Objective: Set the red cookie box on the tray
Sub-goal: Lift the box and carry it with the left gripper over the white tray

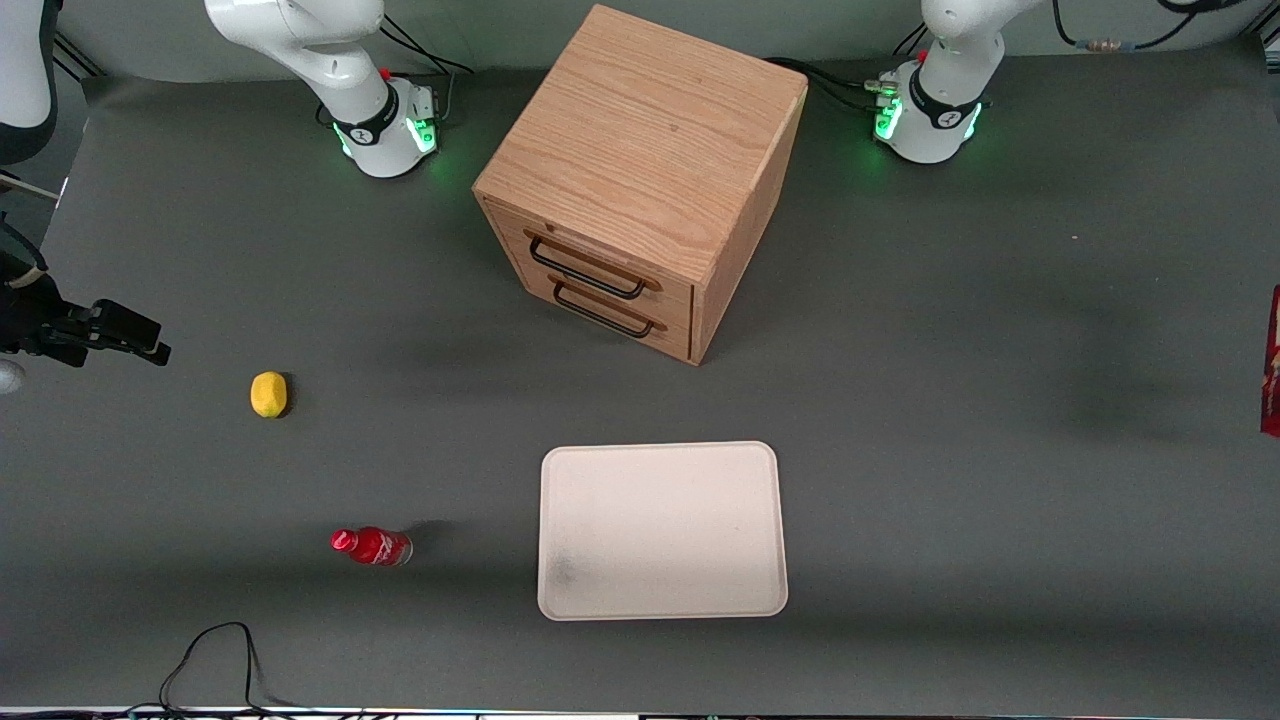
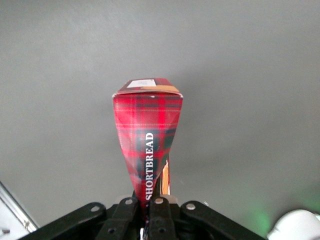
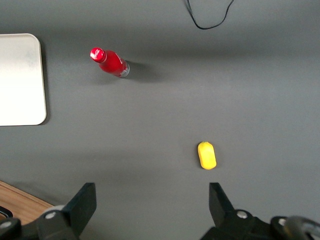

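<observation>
My left gripper [image 2: 148, 209] is shut on the red cookie box [image 2: 147, 127], a red tartan carton with white "SHORTBREAD" lettering on its narrow side. The box hangs from the fingers above the bare grey table top. In the front view only a sliver of the red cookie box [image 1: 1271, 365] shows, at the working arm's end of the table; the gripper itself is out of that frame. The cream-white tray [image 1: 660, 530] lies flat near the front camera, far from the box, with nothing on it. An edge of the tray [image 3: 20, 80] also shows in the right wrist view.
A wooden drawer cabinet [image 1: 640, 180] stands farther from the front camera than the tray. A yellow lemon [image 1: 268, 393] and a small red bottle [image 1: 372, 546] lie toward the parked arm's end. A black cable [image 1: 215, 655] loops at the table's front edge.
</observation>
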Robot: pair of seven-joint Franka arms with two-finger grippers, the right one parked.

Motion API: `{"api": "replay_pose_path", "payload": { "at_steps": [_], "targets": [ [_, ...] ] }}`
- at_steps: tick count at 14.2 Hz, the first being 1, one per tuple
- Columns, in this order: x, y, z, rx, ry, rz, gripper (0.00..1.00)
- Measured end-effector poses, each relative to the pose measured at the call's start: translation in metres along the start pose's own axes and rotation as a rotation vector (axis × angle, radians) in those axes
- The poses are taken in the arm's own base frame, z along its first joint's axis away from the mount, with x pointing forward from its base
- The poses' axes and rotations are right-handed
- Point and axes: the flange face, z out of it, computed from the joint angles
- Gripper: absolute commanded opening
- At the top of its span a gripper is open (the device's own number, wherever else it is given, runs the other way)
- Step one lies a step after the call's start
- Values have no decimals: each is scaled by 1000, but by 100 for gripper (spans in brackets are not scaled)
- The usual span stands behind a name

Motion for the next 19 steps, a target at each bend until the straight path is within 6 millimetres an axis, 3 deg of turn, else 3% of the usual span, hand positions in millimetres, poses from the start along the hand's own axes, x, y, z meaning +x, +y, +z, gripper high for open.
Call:
{"api": "replay_pose_path", "payload": {
  "at_steps": [3, 7, 9, 11, 16, 19],
  "targets": [
    [-17, 32, -42, 7, -5, -17, 0],
    [-11, 47, -45, -1, -18, -43, 0],
    [7, 70, -45, -9, -37, -73, 0],
    [45, 118, -49, 7, -45, -107, 0],
    [156, 310, -56, 83, 19, -163, 0],
    [215, 383, -31, 71, 135, -175, 0]
  ]
}}
